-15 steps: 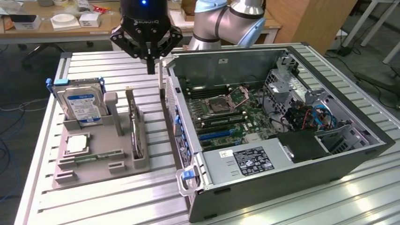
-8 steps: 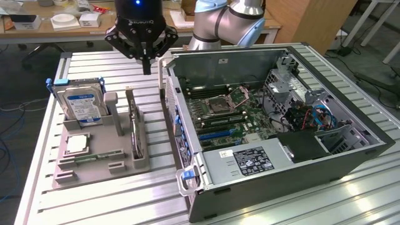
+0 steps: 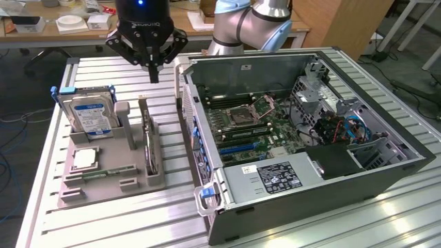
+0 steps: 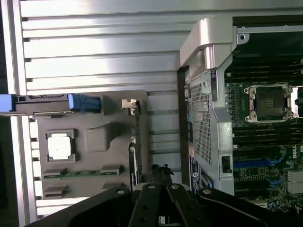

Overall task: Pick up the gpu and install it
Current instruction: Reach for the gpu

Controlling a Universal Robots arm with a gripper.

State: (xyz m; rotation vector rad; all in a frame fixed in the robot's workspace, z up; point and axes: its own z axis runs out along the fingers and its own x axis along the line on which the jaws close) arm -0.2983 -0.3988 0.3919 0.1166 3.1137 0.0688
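Black tool [image 3: 154, 76] hangs with its fingers pressed together, gripping nothing, above the grey plastic tray [image 3: 103, 192]. The thin green gpu with its silver bracket [image 3: 146, 138] stands on edge in that tray's slot, untouched.

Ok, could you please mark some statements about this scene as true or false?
1. The tool is shut and holds nothing. True.
2. The gpu sits installed inside the computer case. False: it stands on edge in the gray holder beside the case.
3. The hard drive stands upright in the gray holder. True.
4. The tool touches the gpu. False: it hangs in the air, apart from it.
5. The computer case is closed. False: its side is open and the motherboard is visible.
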